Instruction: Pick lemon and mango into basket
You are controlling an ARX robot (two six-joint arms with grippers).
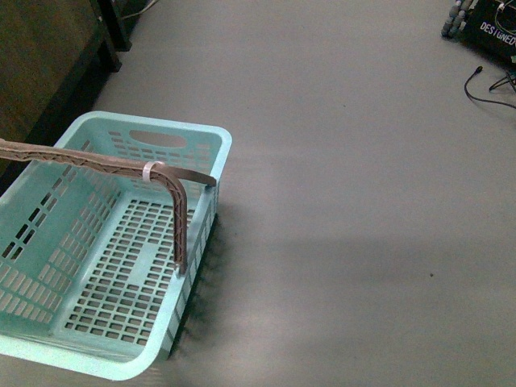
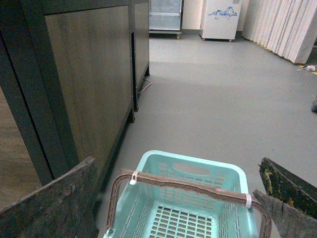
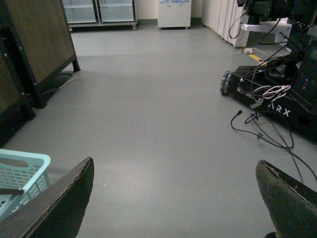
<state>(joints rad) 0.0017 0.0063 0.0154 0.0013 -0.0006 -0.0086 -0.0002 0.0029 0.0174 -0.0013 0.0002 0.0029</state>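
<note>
Aqua basket [image 1: 201,137] sits empty at near left below the left gripper [image 2: 177,159], which, like the right gripper [image 3: 174,161], hangs with jaws wide apart, as no lemon or mango shows.

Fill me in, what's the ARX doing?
Nothing is being handled. The light aqua slotted plastic basket sits on the grey floor with nothing visible inside, its brown swing handle raised. The left gripper hangs open over it; the right gripper is open over the floor beside it. No lemon or mango shows in any view.
</note>
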